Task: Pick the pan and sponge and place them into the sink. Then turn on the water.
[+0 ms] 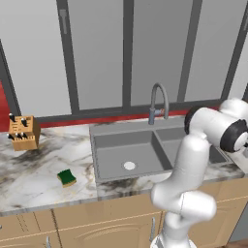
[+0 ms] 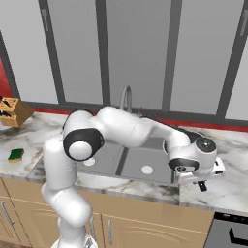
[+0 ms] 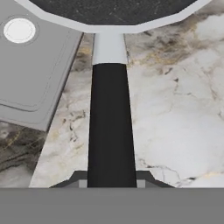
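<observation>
In the hand view my gripper is shut on the black handle of the pan. The pan's dark round body and pale rim lie ahead, over the marble counter just beside the sink. In the right base view my hand hangs over the counter at the sink's right edge. The green and yellow sponge lies on the counter left of the sink. The curved faucet stands behind the basins, and I see no stream from it.
A wooden knife block stands at the far left of the counter. A round pale drain shows in the near basin. A dark stove corner sits at the lower right. Grey window panels back the counter.
</observation>
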You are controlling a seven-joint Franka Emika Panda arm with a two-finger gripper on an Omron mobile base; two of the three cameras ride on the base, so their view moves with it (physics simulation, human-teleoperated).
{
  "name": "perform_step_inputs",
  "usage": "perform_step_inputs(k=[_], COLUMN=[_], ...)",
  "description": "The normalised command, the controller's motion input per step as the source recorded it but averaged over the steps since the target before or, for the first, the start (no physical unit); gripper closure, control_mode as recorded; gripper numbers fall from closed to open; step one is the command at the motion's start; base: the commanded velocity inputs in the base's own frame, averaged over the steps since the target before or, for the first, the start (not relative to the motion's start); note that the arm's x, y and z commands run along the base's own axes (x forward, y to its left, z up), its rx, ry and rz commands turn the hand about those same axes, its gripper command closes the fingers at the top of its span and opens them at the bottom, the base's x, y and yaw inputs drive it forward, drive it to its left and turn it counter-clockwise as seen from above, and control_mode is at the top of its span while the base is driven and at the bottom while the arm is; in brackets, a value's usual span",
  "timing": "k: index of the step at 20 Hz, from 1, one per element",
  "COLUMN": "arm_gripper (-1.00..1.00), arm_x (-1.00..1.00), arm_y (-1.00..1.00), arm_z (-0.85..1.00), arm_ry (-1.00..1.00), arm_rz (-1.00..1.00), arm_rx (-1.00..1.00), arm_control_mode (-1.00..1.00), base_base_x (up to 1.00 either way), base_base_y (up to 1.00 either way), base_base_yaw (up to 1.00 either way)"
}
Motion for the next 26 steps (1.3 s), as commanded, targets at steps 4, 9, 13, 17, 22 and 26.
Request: perform_step_inputs(k=[4, 9, 13, 17, 22, 26], arm_gripper=[1.00, 1.00, 1.00, 1.00, 1.00, 1.00], arm_x=[-0.42, -0.28, -0.17, -0.04, 0.08, 0.07], arm_y=[0.33, 0.42, 0.36, 0.34, 0.26, 0.25], arm_z=[0.30, 0.39, 0.54, 0.49, 0.12, 0.13], arm_ry=[0.10, 0.11, 0.08, 0.08, 0.08, 0.10], arm_rz=[0.06, 0.07, 0.08, 0.07, 0.04, 0.06], arm_rx=[-0.09, -0.08, -0.04, -0.01, 0.02, 0.04], arm_control_mode=[-1.00, -1.00, -1.00, -1.00, -1.00, -1.00], base_base_x=[0.00, 0.00, 0.00, 0.00, 0.00, 0.00], base_base_y=[0.00, 0.00, 0.00, 0.00, 0.00, 0.00], base_base_yaw=[0.00, 0.00, 0.00, 0.00, 0.00, 0.00])
